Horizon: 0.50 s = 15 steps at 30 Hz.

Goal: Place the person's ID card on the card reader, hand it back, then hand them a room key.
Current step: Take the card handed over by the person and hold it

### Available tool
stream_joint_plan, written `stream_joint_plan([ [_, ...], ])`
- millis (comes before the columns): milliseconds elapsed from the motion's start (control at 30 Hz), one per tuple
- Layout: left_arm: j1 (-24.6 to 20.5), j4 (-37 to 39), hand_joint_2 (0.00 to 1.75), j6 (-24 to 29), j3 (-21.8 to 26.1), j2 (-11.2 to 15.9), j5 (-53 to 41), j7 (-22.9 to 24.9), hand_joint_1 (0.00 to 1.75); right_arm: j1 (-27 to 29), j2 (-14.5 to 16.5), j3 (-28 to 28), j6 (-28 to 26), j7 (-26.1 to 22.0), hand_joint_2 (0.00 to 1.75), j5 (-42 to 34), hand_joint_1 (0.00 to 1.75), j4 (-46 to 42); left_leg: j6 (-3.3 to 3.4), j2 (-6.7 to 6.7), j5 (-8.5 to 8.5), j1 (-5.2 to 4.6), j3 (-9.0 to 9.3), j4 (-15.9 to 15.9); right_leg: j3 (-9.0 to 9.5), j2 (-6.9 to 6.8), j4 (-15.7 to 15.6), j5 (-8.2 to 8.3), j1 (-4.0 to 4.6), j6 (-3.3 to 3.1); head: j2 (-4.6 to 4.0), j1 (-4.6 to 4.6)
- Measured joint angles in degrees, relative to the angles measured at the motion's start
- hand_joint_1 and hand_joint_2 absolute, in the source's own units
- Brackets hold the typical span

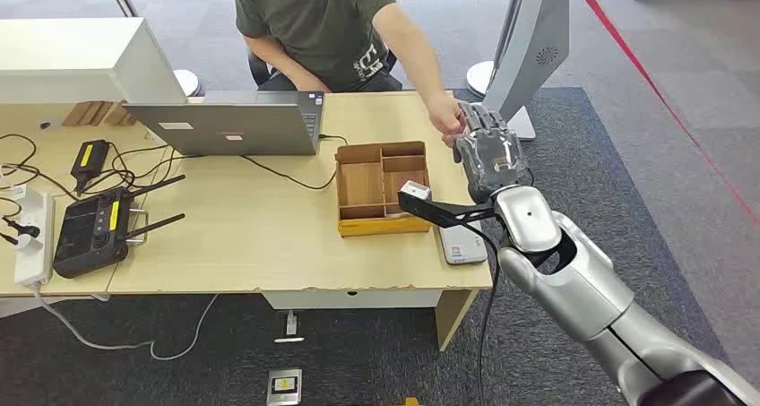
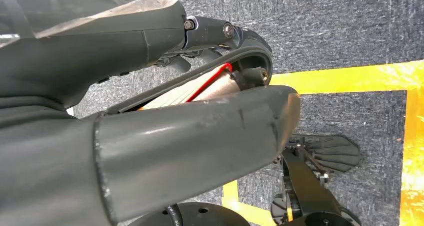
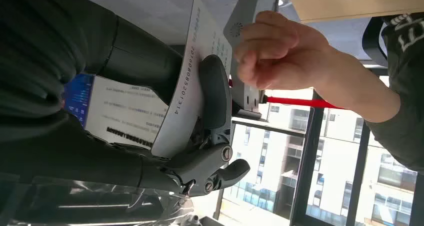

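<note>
A: Nearest, what's the right hand (image 3: 165,136) doing?

B: Its dark fingers (image 3: 212,94) are clamped on the thin white printed ID card (image 3: 192,71), which stands edge-on between thumb and fingers. In the head view that hand (image 1: 490,159) is stretched out over the far right corner of the pale wooden surface (image 1: 242,245).

A: And the left?

B: The left hand (image 2: 150,131) hangs over the floor, fingers open and holding nothing.

A: What could go wrong?

B: The person's hand (image 3: 272,54) is just beside the ID card, curled; I can't tell whether it touches it. If the fingers let go before that hand has a firm pinch, the card would likely drop off the surface edge. If they hold too long, a tug could bend it.

A: And beyond?

B: The grey flat card reader (image 1: 462,243) sits near the front edge, beside the brown compartmented wooden tray (image 1: 381,187).
</note>
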Motion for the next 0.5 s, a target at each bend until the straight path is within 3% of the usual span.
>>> stream_joint_plan([
  [500,0.0,0.0,0.0,0.28,0.0,-0.01,-0.18,0.51,0.0,0.71,2.91,0.08,0.9,-2.15,1.75,1.29,1.75,5.42,0.0,0.0,0.0,0.0,-0.01,0.0,0.0,0.0,0.0,0.0,0.0,0.0,0.0,0.0],
])
